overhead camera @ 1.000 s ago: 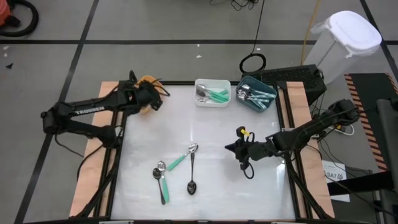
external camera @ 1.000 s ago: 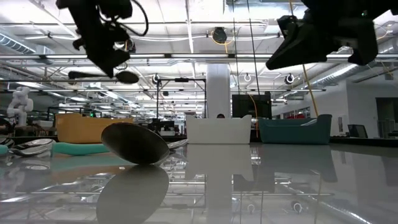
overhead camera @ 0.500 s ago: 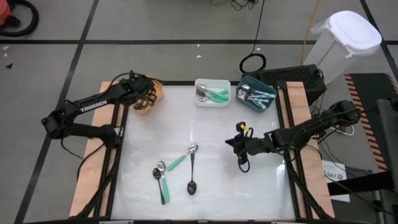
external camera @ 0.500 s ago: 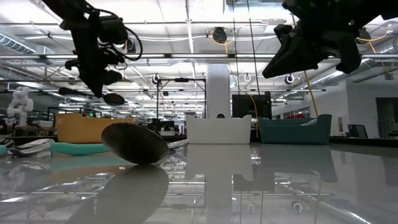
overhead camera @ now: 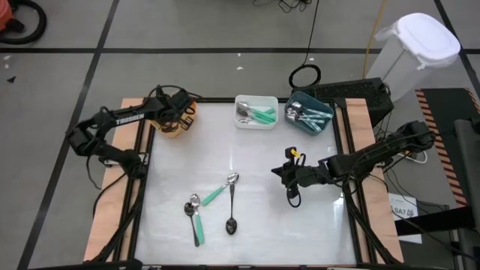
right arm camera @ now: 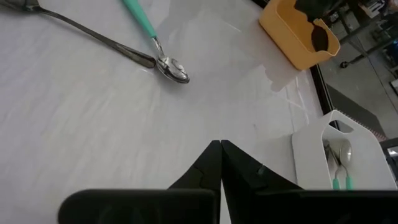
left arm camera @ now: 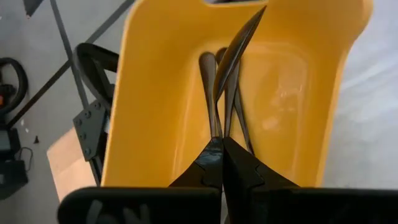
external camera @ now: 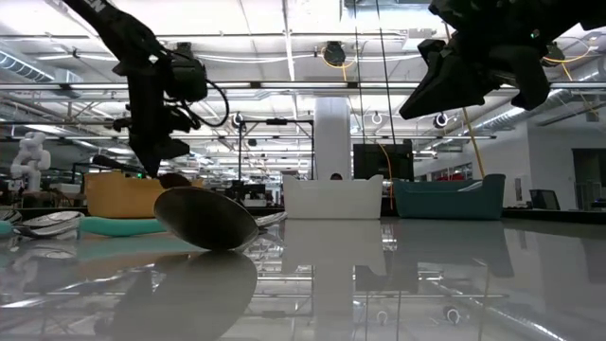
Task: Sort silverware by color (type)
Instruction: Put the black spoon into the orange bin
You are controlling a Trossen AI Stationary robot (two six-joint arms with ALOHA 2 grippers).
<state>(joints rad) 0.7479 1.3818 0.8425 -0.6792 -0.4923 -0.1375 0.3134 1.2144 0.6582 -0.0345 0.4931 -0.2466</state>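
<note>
Silverware: my left gripper (left arm camera: pixel 222 146) was closed on a black-handled spoon (left arm camera: pixel 239 46) above the orange bin (left arm camera: pixel 155 93).
Right gripper (right arm camera: pixel 221 149): closed, empty, hovering.
Risk: spoon could snag when released.

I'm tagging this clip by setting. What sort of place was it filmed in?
Probably a large robotics lab or workshop: two arms work at a framed white table on a taped concrete floor, and beyond it runs an open hall with ceiling light strips and a white humanoid robot.

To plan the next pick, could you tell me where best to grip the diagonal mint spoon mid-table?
Grip the mint spoon mid-handle, from straight above: it lies flat, and its bowl end meets the dark spoon, while the handle lies clear.
</note>
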